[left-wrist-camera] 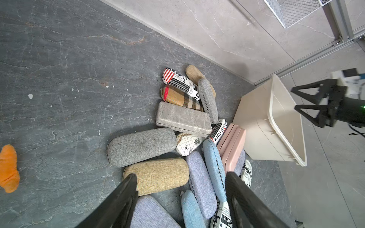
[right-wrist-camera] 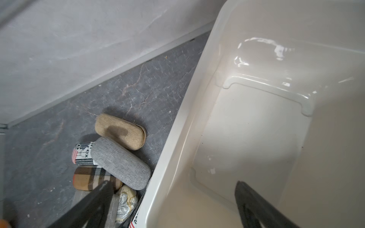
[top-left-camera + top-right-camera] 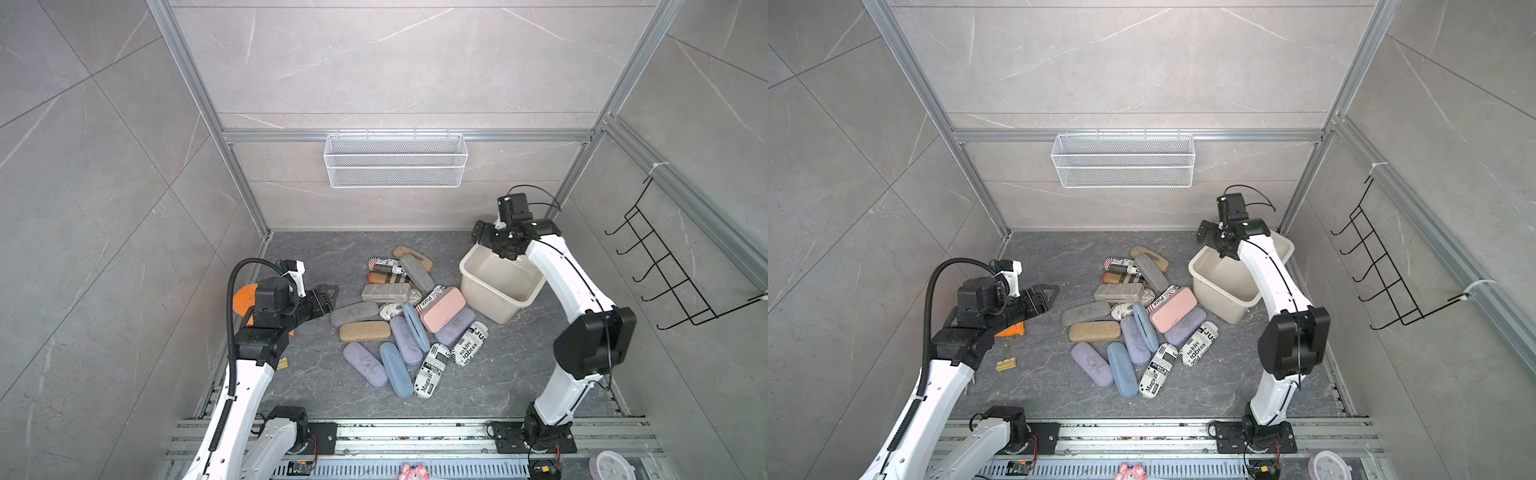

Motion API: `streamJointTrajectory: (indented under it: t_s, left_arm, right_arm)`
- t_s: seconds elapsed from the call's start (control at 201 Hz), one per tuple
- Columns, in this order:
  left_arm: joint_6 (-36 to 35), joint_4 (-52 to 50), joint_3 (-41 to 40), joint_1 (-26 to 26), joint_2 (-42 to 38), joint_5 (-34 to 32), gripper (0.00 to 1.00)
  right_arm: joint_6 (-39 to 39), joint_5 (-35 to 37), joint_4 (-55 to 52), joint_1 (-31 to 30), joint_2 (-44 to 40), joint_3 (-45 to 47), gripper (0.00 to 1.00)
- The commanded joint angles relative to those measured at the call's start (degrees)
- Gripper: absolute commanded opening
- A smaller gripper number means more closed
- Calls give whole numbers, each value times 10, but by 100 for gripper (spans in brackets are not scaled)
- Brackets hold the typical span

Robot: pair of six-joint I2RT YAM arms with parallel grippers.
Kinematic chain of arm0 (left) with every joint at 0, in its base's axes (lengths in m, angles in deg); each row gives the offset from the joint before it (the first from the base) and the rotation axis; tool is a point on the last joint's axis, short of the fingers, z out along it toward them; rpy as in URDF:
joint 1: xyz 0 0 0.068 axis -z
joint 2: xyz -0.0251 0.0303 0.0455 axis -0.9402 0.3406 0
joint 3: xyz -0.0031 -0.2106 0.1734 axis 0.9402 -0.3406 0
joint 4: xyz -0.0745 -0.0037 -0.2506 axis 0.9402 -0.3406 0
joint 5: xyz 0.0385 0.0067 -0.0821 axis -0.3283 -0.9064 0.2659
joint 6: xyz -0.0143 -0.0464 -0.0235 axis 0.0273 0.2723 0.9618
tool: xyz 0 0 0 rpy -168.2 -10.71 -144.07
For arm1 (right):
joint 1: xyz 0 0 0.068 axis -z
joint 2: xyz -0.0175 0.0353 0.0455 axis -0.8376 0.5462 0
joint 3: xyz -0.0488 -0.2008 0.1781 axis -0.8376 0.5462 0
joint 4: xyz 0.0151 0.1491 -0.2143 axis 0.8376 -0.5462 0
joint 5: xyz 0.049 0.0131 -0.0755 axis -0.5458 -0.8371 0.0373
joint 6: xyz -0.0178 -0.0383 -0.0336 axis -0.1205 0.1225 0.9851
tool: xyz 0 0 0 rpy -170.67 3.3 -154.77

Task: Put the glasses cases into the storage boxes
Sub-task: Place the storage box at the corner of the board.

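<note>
Several glasses cases lie in a pile on the dark floor in both top views, among them a grey case (image 3: pixel 354 312), a tan case (image 3: pixel 365 331), a pink case (image 3: pixel 442 308), a lilac case (image 3: pixel 1092 364) and a newspaper-print case (image 3: pixel 432 370). The cream storage box (image 3: pixel 486 295) (image 3: pixel 1217 299) stands to the right of the pile, and the part of its inside that shows is bare. My right gripper (image 3: pixel 482 237) (image 2: pixel 172 183) hangs open over the box's far left rim, one finger inside, one outside, holding nothing. My left gripper (image 3: pixel 332 293) (image 1: pixel 180 175) is open, left of the pile, above the tan case (image 1: pixel 156 175).
An orange plush toy (image 3: pixel 241 299) lies under my left arm, with a small brass clip (image 3: pixel 1005 364) near it. A white wire basket (image 3: pixel 395 160) hangs on the back wall and a black hook rack (image 3: pixel 665 266) on the right wall. The box sits close to the back right corner.
</note>
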Motion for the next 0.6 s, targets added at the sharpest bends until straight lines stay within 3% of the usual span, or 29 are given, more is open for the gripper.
streamJointTrajectory:
  t_s: [0.0,0.264,0.414,0.593]
  left_arm:
    - [6,18,1,2,-11,15,73]
    - [12,24,-1,2,-10,28,73]
    - [14,25,-2,2,-10,30,73]
    - [13,25,-4,2,-9,29,73]
  right_arm:
    - [5,38,-54,-7,15,-22,96]
    - [19,29,-49,-18,47,-16,64]
    - [28,0,-39,-19,55,-17,64]
    - [15,23,-39,-29,61,-31,67]
